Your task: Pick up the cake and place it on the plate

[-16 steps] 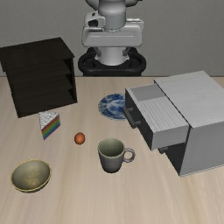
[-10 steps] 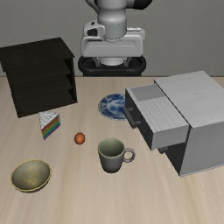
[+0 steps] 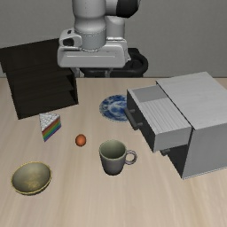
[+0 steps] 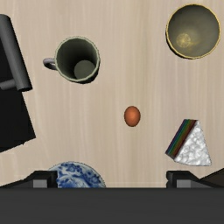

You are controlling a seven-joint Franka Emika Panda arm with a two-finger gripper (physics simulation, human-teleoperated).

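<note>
The cake (image 3: 51, 127), a white wedge with rainbow layers, lies on the table in front of the black shelf unit (image 3: 40, 75). The blue-patterned plate (image 3: 113, 106) sits near the table's back, between the shelf and the grey cabinet. My gripper (image 3: 93, 64) hangs high above the table's back edge, far from the cake. In the wrist view the cake (image 4: 189, 143) and the plate (image 4: 76, 175) lie well below my gripper (image 4: 112, 182). The fingertips (image 4: 39, 180) stand wide apart, open, holding nothing.
A grey cabinet (image 3: 182, 120) with its drawer pulled out fills the exterior view's right. A green mug (image 3: 113, 156), a small orange ball (image 3: 81, 140) and an olive bowl (image 3: 31, 178) stand on the front of the table.
My arm has swung toward the exterior view's left and come closer to the table. The things on the table have not moved.
</note>
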